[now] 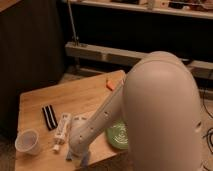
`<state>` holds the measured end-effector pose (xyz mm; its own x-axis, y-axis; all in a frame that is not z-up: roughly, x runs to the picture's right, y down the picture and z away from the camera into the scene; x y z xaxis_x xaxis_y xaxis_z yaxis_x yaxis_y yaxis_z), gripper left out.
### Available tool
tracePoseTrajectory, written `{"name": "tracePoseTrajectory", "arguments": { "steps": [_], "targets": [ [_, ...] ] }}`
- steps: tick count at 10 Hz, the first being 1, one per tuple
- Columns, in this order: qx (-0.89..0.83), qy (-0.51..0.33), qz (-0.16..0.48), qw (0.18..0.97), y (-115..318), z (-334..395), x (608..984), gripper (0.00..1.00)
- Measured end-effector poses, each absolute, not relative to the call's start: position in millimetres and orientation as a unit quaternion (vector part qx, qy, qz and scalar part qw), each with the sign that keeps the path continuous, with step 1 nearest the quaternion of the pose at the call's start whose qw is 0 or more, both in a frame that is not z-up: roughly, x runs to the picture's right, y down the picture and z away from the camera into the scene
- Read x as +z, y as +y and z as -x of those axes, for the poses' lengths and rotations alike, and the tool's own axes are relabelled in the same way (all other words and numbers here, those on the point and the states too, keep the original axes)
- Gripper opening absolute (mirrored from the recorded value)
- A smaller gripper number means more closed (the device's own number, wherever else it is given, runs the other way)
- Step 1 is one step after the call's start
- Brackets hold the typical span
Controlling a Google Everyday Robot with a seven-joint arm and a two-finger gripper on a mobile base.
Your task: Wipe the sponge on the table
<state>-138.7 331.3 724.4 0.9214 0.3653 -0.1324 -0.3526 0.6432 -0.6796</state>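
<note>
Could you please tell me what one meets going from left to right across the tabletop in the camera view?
clear plastic cup → black-and-white striped strip → white tube → gripper, low at the near edge of the table → green bowl

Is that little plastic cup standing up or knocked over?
Upright: the cup stands on the table, its round open mouth facing up. The hand is low at the table's near edge, apart from it.
</note>
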Motion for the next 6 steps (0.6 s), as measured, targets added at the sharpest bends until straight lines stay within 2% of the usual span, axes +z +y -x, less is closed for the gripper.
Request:
{"name": "tracePoseTrajectory", "arguments": {
  "steps": [6],
  "targets": [
    [0.196,0.007,0.362,0.911,298.6,121.5,741.6,0.42]
  ]
}}
